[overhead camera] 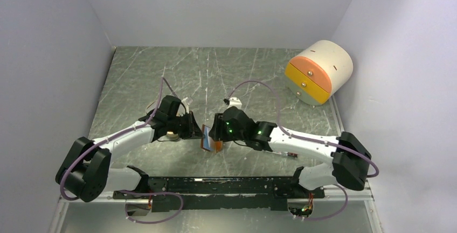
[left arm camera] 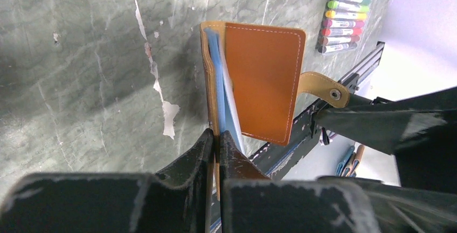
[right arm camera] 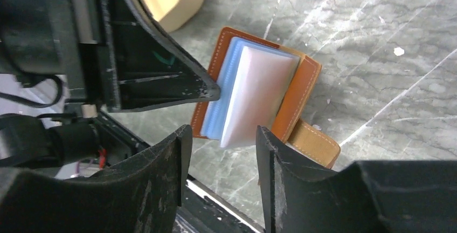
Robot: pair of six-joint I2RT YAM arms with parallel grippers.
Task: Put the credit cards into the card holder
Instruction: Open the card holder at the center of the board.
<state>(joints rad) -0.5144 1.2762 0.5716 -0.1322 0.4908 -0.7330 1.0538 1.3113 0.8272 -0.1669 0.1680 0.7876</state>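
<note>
Brown card holder [right arm camera: 305, 82] contains blue, white cards [right arm camera: 254, 97].

The worktop [overhead camera: 140, 82] is a grey-green marbled sheet with white scratches, and pale walls stand on three sides of it. In its far right corner sits a round cream box [overhead camera: 329, 55], with an orange drawer front above a yellow one. Coloured pens [left arm camera: 347, 16] lie side by side close to a black rail [overhead camera: 215, 182].
</note>
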